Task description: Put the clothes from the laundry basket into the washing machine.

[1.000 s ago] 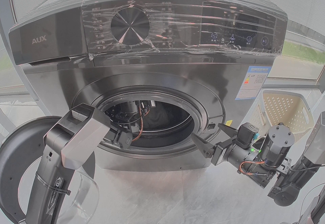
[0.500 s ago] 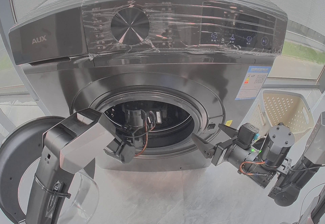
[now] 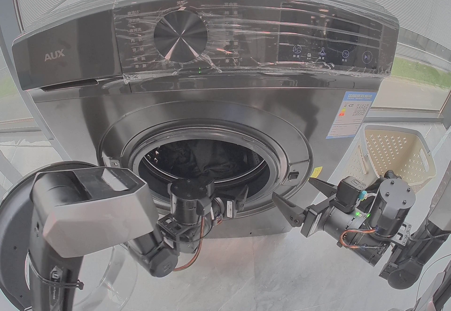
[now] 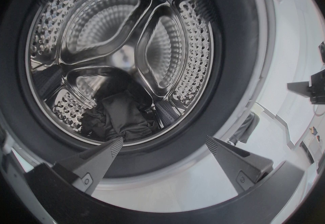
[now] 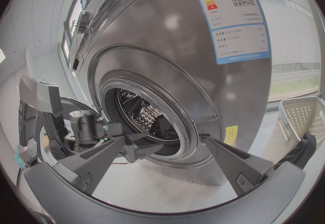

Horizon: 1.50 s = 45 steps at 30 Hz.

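Note:
The washing machine (image 3: 206, 91) stands with its round door swung wide to the left. A dark garment (image 3: 206, 160) lies at the bottom of the steel drum (image 4: 111, 31), seen again as the dark garment (image 4: 118, 119) in the left wrist view. My left gripper (image 3: 237, 201) hangs open and empty just outside the drum's lower rim; the left gripper (image 4: 164, 141) faces the drum mouth. My right gripper (image 3: 293, 188) is open and empty to the right of the opening, also seen as the right gripper (image 5: 162, 142). Dark cloth (image 5: 304, 148) sits in the laundry basket (image 3: 399, 152).
The open door (image 3: 19, 213) with its glass bowl hangs low at the left, close beside my left arm. The beige basket (image 5: 301, 119) stands on the floor right of the machine, behind my right arm. Pale floor (image 3: 263, 274) lies free in front of the machine.
My left arm has pulled back out of the drum, leaving the dark garment lying inside. The right arm has hardly moved, still open.

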Available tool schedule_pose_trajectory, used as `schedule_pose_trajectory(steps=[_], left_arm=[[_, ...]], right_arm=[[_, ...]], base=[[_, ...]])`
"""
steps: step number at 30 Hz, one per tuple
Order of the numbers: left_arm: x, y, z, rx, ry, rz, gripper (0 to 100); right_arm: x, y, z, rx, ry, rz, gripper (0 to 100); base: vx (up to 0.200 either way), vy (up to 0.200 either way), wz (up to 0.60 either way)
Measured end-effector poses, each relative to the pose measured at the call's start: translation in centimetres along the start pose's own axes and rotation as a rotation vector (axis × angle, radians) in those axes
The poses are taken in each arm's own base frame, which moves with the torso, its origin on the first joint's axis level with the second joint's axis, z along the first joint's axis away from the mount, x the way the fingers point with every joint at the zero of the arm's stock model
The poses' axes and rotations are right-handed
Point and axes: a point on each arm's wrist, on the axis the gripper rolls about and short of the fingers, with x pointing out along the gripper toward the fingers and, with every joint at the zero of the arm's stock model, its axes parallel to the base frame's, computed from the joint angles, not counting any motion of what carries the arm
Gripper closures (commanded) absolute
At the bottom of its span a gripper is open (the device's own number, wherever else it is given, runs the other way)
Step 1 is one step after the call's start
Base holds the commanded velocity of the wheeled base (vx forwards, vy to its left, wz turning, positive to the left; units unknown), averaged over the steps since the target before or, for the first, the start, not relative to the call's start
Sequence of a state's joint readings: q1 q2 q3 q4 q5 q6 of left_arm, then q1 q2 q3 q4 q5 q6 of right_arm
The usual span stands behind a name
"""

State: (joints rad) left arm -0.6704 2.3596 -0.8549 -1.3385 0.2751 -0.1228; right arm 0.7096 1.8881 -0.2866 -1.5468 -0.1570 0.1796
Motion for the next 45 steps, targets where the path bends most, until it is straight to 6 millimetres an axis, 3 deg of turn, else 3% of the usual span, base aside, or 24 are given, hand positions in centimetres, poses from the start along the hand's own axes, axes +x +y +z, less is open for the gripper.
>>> schedule_pose_trajectory(steps=[6, 15, 19, 24, 34, 45], left_arm=[[-5.7, 0.3, 1.3, 0.012, 0.012, -0.030, 0], [-13.6, 1.5, 6.5, -0.032, -0.134, -0.041, 0], [-16.1, 2.1, 8.0, -0.038, -0.195, -0.028, 0], [-18.8, 3.0, 8.8, -0.037, -0.228, -0.016, 0], [-22.2, 5.7, 7.7, -0.018, -0.189, 0.061, 0], [-25.2, 7.0, 9.0, -0.001, -0.251, 0.098, 0]], right_arm=[[-1.3, -0.4, -0.1, -0.012, 0.021, -0.015, 0], [-4.2, -1.7, 0.3, -0.018, 0.035, -0.067, 0], [-5.4, -2.9, 0.6, -0.015, 0.028, -0.113, 0], [-6.2, -3.7, 1.1, -0.011, 0.008, -0.149, 0], [-7.6, -3.9, 1.4, -0.011, 0.005, -0.171, 0], [-9.8, -3.9, 1.5, -0.025, 0.091, -0.206, 0]], base=[[0.000, 0.000, 0.00], [0.000, 0.000, 0.00], [0.000, 0.000, 0.00], [-0.120, 0.000, 0.00], [-0.200, 0.000, 0.00], [-0.200, 0.000, 0.00]])
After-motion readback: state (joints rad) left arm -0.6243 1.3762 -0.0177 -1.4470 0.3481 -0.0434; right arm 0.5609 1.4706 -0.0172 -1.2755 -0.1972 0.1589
